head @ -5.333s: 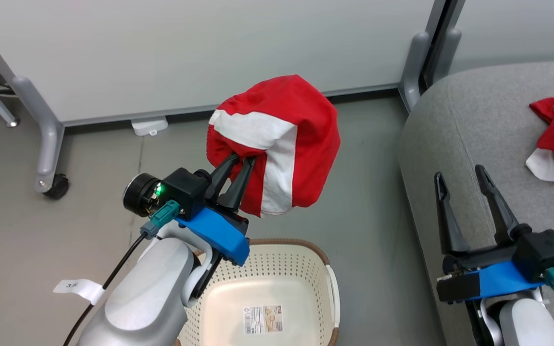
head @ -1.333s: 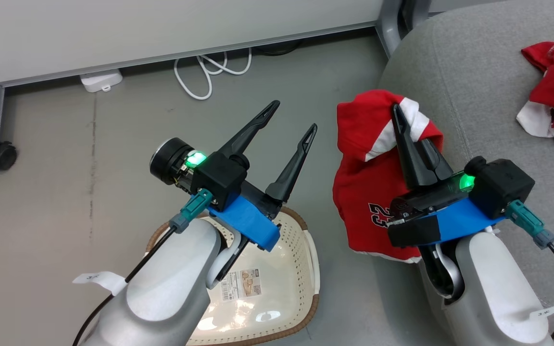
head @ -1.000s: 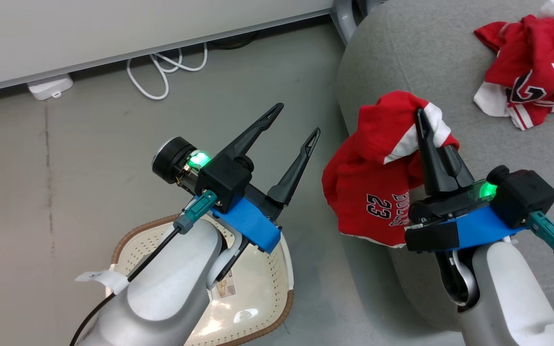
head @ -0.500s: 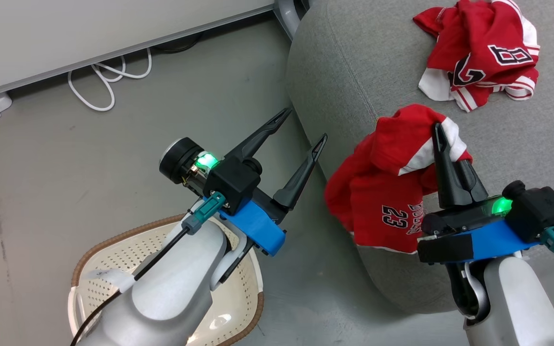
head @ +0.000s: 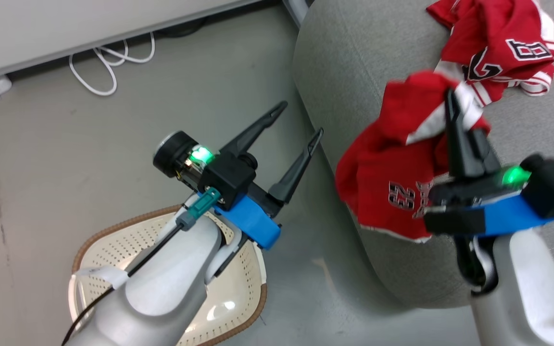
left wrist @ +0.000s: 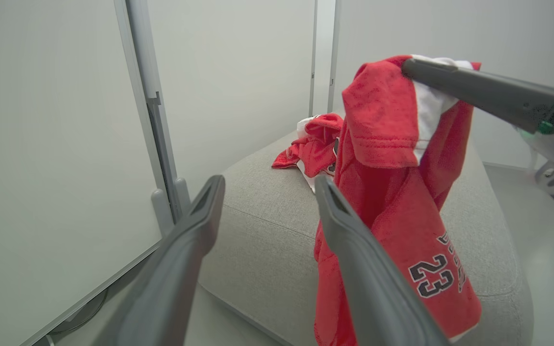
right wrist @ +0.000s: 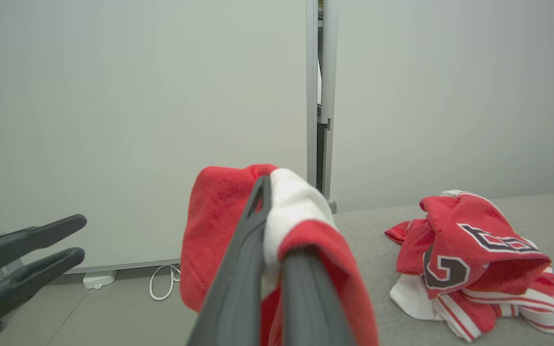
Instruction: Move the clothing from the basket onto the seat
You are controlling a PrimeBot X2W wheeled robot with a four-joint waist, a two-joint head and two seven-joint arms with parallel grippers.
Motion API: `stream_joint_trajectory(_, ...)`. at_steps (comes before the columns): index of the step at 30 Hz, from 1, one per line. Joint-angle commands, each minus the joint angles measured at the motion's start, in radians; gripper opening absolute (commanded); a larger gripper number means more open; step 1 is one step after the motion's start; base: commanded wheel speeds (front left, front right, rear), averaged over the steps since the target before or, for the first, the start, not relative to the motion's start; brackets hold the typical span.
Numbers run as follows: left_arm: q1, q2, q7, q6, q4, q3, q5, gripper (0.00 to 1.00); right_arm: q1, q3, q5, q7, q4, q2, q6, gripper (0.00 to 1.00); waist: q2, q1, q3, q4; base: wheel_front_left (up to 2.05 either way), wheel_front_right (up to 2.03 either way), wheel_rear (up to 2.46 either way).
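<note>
Hanging from the right end effector (head: 451, 98), the red number-23 garment (head: 378, 158) is pinched by a fold of its red-and-white trim between the two dark fingers, which are drawn narrow on the cloth. The fabric drapes down to that end effector's left, over the rounded edge of the light-grey seat (head: 334, 62), with the numerals low on the cloth. Beyond the fingertips, further onto the cushion, the second red garment (head: 498, 38) lies crumpled on the seat; whether the two garments touch cannot be told. The left end effector (head: 302, 117) is spread wide and holds nothing, its fingers pointing toward the seat's edge and the hanging garment. Behind and below its wrist, the cream perforated basket (head: 132, 238) sits on the grey floor (head: 65, 158), partly hidden by the pale forearm. A white cable (head: 107, 93) loops on the floor ahead of the left end effector, off to its left.
</note>
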Motion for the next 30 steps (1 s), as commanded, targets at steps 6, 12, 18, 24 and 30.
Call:
stream_joint_trajectory(6, -0.06, 0.027, -0.003, 0.006, -0.022, 0.026, 0.018, 1.0, -0.215, -0.031, -0.023, -0.001, -0.025, 0.0, 0.001, 0.0, 0.0, 0.0, 0.116, 0.019, 0.0, 0.0, 0.0)
stream_joint_trajectory(12, -0.104, 0.049, 0.002, 0.005, -0.031, 0.027, 0.034, 1.0, -0.422, -0.11, -0.054, 0.0, -0.03, -0.027, 0.001, 0.0, 0.0, 0.0, 0.224, 0.039, 0.0, 0.0, 0.0)
stream_joint_trajectory(18, -0.152, 0.077, 0.02, 0.015, -0.067, 0.028, 0.056, 1.0, -0.712, -0.285, -0.064, 0.0, -0.036, -0.181, 0.001, 0.0, 0.0, 0.0, 0.373, 0.053, 0.0, 0.0, 0.0)
stream_joint_trajectory(24, -0.172, 0.098, 0.025, 0.019, -0.082, 0.029, 0.067, 1.0, -0.878, -0.387, -0.043, 0.0, 0.079, -0.364, 0.0, 0.0, 0.0, 0.0, 0.431, 0.035, 0.0, 0.0, 0.0)
stream_joint_trajectory(30, -0.172, 0.111, 0.023, 0.018, -0.087, 0.019, 0.067, 1.0, -0.825, -0.435, -0.055, 0.0, 0.147, -0.436, 0.0, 0.0, 0.0, 0.0, 0.438, 0.02, 0.0, 0.0, 0.0)
